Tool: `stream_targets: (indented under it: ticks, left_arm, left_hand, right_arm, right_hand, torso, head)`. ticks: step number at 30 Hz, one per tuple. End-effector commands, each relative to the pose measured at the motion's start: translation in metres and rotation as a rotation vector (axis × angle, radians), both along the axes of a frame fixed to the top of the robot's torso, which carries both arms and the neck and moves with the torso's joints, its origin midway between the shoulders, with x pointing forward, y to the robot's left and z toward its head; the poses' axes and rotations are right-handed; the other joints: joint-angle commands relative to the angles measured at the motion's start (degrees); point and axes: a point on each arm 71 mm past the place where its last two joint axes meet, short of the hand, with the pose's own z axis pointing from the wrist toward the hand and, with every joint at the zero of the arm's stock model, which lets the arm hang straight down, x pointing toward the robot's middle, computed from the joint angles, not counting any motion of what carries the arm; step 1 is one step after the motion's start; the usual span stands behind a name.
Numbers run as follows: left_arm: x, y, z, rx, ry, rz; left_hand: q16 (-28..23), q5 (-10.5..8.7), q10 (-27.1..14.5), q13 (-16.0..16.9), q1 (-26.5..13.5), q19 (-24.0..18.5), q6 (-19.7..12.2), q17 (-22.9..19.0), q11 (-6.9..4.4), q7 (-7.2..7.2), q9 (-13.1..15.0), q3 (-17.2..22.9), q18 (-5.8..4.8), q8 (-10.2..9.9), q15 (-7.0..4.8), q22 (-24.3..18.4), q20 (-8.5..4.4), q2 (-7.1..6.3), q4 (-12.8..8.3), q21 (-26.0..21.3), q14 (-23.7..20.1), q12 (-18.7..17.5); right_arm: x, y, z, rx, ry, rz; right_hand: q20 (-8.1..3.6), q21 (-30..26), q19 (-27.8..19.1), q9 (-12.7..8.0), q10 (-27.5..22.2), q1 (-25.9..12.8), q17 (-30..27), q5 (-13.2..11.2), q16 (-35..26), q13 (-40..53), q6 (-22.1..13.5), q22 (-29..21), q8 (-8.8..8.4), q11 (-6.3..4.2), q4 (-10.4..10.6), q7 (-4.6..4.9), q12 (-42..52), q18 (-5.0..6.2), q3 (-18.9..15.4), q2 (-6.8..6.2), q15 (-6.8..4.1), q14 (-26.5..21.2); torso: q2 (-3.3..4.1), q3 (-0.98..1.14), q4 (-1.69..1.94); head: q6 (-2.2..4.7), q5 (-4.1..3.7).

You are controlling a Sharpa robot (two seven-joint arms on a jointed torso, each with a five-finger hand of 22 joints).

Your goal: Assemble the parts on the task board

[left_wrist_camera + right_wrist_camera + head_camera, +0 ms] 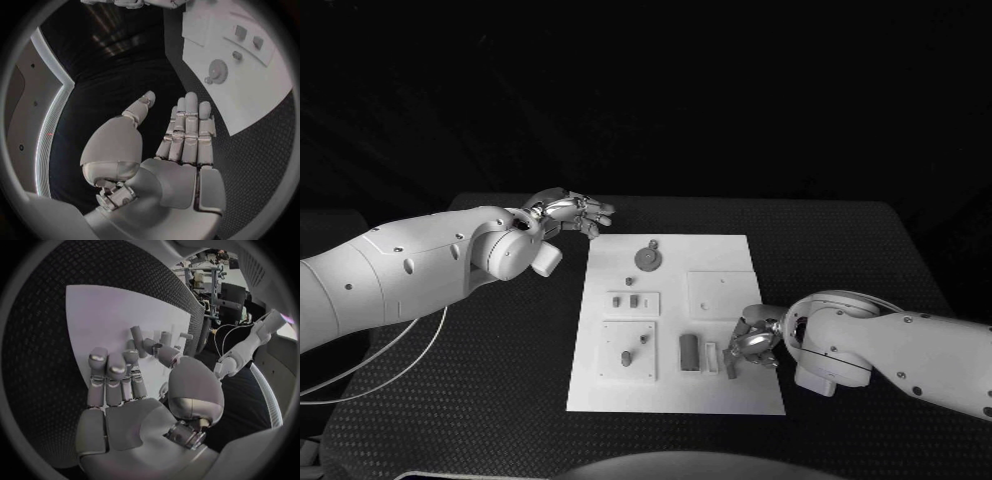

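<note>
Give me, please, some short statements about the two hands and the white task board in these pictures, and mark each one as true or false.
1. The left hand holds a part above the task board. False: it holds nothing, its fingers are extended, and it is off the board's far left corner, over the black table.
2. The right hand is at the board's right edge, near the upright parts. True.
3. A round gear-like part lies on the far half of the board. True.
4. The task board lies at the table's right edge. False: it lies in the middle of the table.
5. Both hands touch each other. False: they are far apart.
</note>
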Motion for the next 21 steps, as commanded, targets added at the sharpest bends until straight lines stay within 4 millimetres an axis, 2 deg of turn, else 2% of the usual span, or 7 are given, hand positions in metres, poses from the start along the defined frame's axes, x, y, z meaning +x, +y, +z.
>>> stream_targets:
  ticks: [1, 14, 21]
  left_arm:
    - [-0.001, -0.003, 0.001, -0.004, -0.003, -0.021]
    - [-0.001, -0.004, 0.001, -0.004, 0.0, -0.026]
    - [-0.001, -0.004, 0.001, -0.004, 0.002, -0.028]
  left_hand:
    - [-0.3, 0.03, 0.09, -0.07, -0.25, 0.32, -0.39, 0.06, 0.47, 0.05, -0.09, -0.13, 1.04, 0.26, 0.21, 0.08, -0.02, 0.21, 0.31, -0.25, 0.21, 0.17]
    - [-0.33, 0.03, 0.08, -0.07, -0.25, 0.33, -0.41, 0.1, 0.48, 0.06, -0.1, -0.15, 1.04, 0.27, 0.21, 0.12, -0.02, 0.18, 0.32, -0.27, 0.22, 0.17]
    - [-0.35, 0.03, 0.08, -0.07, -0.27, 0.34, -0.42, 0.13, 0.48, 0.06, -0.11, -0.15, 1.04, 0.28, 0.21, 0.14, -0.02, 0.18, 0.34, -0.29, 0.22, 0.17]
  right_arm:
    - [-0.001, 0.004, -0.003, 0.042, 0.024, -0.035]
    - [0.002, 0.009, -0.002, 0.049, -0.002, -0.051]
    - [0.003, 0.015, -0.003, 0.051, 0.0, -0.042]
  right_hand:
    - [0.06, 0.13, 0.29, 0.08, 0.13, -1.01, -0.05, -0.16, -0.36, -0.09, -0.77, -0.09, 0.25, 0.06, 0.12, 1.02, 0.09, 1.89, -0.35, -0.42, 0.2, -0.07]
    - [-0.05, 0.17, 0.46, 0.0, 0.18, -1.54, -0.02, -0.37, -0.35, -0.08, -0.57, -0.21, 0.43, -0.03, 0.53, 0.93, 0.17, 1.89, -0.81, -0.77, 0.1, 0.01]
    - [-0.1, 0.18, 0.52, -0.03, 0.17, -1.69, -0.01, -0.51, -0.36, -0.08, -0.53, -0.25, 0.48, -0.06, 0.65, 0.9, 0.19, 1.89, -0.95, -0.86, 0.05, 0.03]
  torso:
    - [-0.01, -0.04, -0.05]
    - [0.01, -0.04, 0.07]
    - [-0.03, -0.01, -0.07]
  head:
    - [0.0, -0.03]
    - [0.1, -0.04]
    - [0.03, 0.15]
